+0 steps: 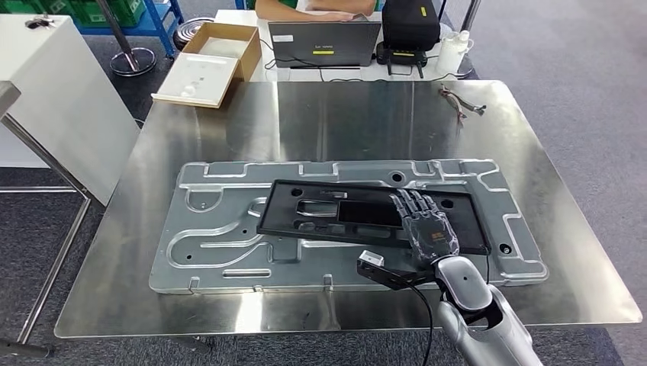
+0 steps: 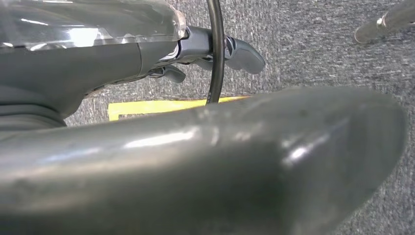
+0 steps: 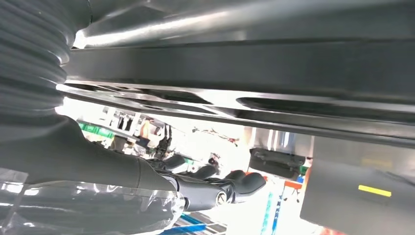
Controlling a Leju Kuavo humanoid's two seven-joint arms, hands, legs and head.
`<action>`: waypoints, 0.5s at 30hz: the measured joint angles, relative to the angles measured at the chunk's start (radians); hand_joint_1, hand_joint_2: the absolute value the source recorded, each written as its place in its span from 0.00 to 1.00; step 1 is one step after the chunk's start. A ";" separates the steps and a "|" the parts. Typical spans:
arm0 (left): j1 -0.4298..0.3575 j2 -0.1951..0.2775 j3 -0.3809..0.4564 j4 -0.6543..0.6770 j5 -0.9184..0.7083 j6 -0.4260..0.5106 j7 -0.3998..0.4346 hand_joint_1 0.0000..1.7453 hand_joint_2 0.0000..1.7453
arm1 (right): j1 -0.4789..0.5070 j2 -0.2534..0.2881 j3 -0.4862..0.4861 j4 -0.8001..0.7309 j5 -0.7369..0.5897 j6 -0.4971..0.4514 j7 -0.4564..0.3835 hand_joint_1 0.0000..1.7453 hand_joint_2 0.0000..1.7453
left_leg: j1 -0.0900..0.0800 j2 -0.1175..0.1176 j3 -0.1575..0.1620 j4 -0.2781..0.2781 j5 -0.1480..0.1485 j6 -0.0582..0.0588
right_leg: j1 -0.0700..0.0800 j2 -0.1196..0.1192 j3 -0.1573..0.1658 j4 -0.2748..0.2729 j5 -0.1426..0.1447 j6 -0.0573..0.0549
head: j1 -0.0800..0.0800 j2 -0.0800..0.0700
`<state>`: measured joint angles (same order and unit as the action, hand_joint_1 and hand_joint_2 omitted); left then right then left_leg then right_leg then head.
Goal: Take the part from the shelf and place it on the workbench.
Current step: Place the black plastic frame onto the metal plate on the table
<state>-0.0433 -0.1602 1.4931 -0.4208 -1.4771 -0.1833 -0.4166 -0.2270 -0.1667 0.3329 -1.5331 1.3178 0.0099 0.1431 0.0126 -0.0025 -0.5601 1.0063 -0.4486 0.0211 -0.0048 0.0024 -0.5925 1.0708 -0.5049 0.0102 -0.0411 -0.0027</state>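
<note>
Open over the black part, right hand hovers

Bare steel workbench top open behind the embossed grey metal panel, small cable bundle far-right, open cardboard box overhanging far-left corner.

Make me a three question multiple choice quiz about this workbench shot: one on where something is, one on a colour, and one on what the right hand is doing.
1. Where does the black part lie?
A. on the grey stamped metal panel
B. in the cardboard box
C. on the carpet

2. What colour is the laptop beyond the workbench?
A. white
B. dark grey
C. red

3. What is the right hand doing?
A. lifting the part into the air
B. hovering over the part's right end, fingers stretched over it
C. hanging off the table

Answers: 1 A, the part sits flat on the panel. 2 B, its lid is dark grey. 3 B, the hand hovers over the part, which stays down on the panel.
</note>
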 joint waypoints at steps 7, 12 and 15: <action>0.001 0.000 0.001 0.000 0.013 -0.011 -0.002 0.00 0.00 | 0.013 0.006 -0.014 0.002 -0.001 -0.002 -0.001 0.00 1.00 | -0.001 0.002 0.002 0.003 0.002 0.004 | -0.008 -0.002 -0.047 0.104 -0.016 0.006 | 0.000 0.000; 0.000 -0.001 0.001 0.000 0.019 -0.016 -0.009 0.00 0.00 | 0.020 0.017 -0.016 -0.008 -0.001 -0.013 -0.005 0.00 1.00 | -0.006 0.000 -0.003 0.012 0.003 -0.016 | 0.000 -0.001 0.022 -0.052 0.042 -0.015 | 0.000 0.000; 0.000 -0.003 0.001 0.000 0.019 -0.015 -0.009 0.00 0.00 | 0.032 0.020 -0.015 -0.020 0.006 -0.014 -0.004 0.00 0.50 | -0.003 -0.001 -0.019 0.052 -0.041 -0.032 | -0.007 -0.006 0.016 -0.064 0.060 -0.034 | 0.000 0.000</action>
<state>-0.0433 -0.1636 1.4942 -0.4211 -1.4579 -0.1987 -0.4257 -0.1954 -0.1469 0.3178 -1.5529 1.3234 -0.0046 0.1391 0.0099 -0.0033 -0.5793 1.0583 -0.4897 -0.0113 -0.0118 -0.0036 -0.5762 1.0066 -0.4453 -0.0235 -0.0414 -0.0027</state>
